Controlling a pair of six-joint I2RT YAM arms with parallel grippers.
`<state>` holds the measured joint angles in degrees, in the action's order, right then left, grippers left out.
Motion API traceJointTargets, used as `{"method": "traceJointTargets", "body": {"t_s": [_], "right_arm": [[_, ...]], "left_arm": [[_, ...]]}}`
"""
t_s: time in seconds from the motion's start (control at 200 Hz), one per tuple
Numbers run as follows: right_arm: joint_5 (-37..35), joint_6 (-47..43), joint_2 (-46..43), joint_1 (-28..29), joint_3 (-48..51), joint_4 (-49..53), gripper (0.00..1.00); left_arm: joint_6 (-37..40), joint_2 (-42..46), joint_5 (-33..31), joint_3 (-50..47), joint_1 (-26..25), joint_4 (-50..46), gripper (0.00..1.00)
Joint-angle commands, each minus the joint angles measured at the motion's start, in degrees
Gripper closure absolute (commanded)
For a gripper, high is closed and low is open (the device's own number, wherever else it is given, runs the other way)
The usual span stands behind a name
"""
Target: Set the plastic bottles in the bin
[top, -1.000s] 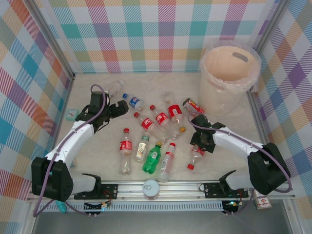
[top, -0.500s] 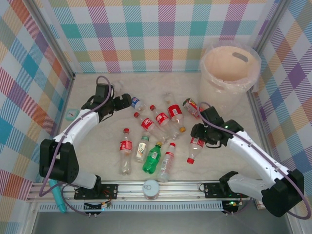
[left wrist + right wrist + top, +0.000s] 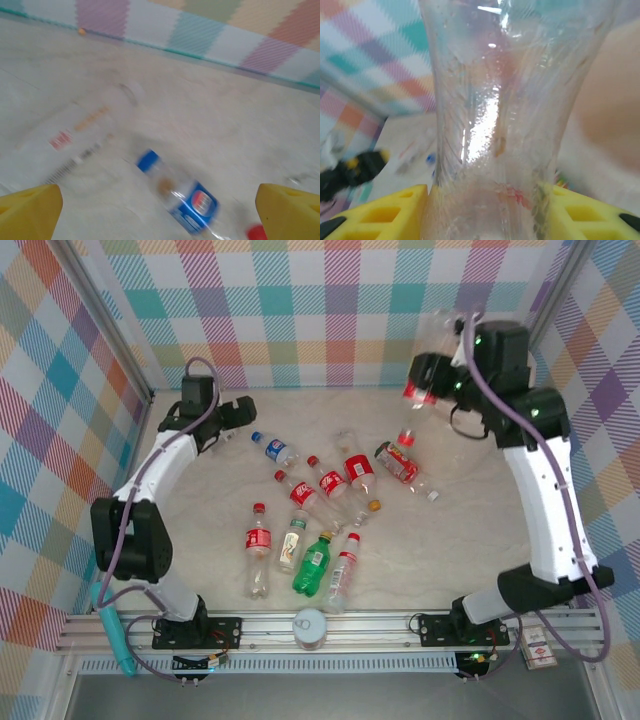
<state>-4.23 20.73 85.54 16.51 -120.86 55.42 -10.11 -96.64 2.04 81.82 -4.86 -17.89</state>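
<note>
My right gripper (image 3: 432,380) is raised high at the back right, shut on a clear red-labelled plastic bottle (image 3: 418,390) that hangs with its red cap down. In the right wrist view this bottle (image 3: 490,115) sits between the yellow fingers (image 3: 380,210), and the beige bin (image 3: 612,100) shows blurred behind it. My left gripper (image 3: 238,410) is open at the back left, well above the table. Ahead of it lie a blue-capped bottle (image 3: 182,197) and a clear uncapped bottle (image 3: 75,135). Several more bottles lie mid-table, among them a green one (image 3: 313,562) and an orange-capped one (image 3: 362,502).
A round white-grey can top (image 3: 310,625) sits at the front rail. A teal stick (image 3: 110,635) lies by the left arm's base and a small card (image 3: 540,650) at the front right. Checked walls enclose the table on three sides.
The right arm lifted its red-labelled bottle off the table and swung it up to the back right. The left gripper moved back towards the far left wall, away from the blue-capped bottle.
</note>
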Motion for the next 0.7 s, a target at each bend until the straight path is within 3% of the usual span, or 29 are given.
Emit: {"method": "traceJointTargets", "body": {"t_s": [0.0, 0.18, 0.425, 0.695], "right_arm": [[-4.0, -4.5, 4.5, -6.0, -4.8, 0.2, 0.49], [-3.4, -2.3, 7.7, -15.0, -4.6, -6.7, 0.5], [3.3, 2.7, 8.4, -24.7, 0.3, -10.6, 0.51], [4.1, 5.4, 11.4, -27.7, 0.8, -14.1, 0.5]], "left_arm": [[6.2, -4.6, -3.7, 3.1, 2.6, 0.7, 0.01], [9.3, -14.2, -2.0, 10.2, 5.6, 0.9, 0.01], [13.4, -25.3, 2.3, 19.4, 8.4, 0.5, 0.01], [15.7, -36.4, 4.2, 32.5, 9.6, -6.5, 0.0]]}}
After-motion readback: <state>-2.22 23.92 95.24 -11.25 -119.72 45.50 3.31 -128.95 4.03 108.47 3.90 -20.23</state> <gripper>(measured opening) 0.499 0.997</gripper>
